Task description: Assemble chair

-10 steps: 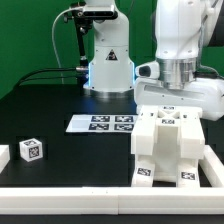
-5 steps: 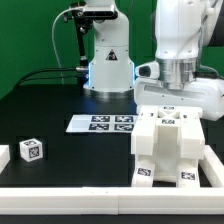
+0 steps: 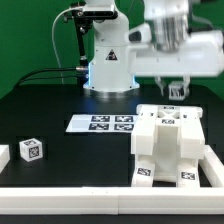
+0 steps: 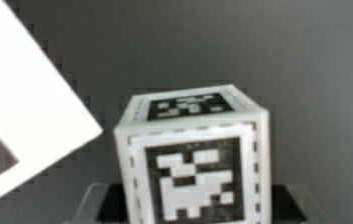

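Chair: the stepped white chair (image 3: 165, 145) stands on the bench (image 3: 50, 108) at the exterior view's right, long axis upright, steps and tags facing the camera.
Loose piece: a small tagged cube (image 3: 31, 150) lies well apart, at the exterior view's left.
Tool: the tool (image 3: 177, 90) hangs behind the chair.
Wrist view: a tagged white block (image 4: 192, 165) sits between the fingers (image 4: 102, 203).
Grip: it is clamped.

A green wall (image 3: 30, 35) stands behind the black table (image 3: 50, 105), whose near edge carries a white rail (image 3: 60, 203)
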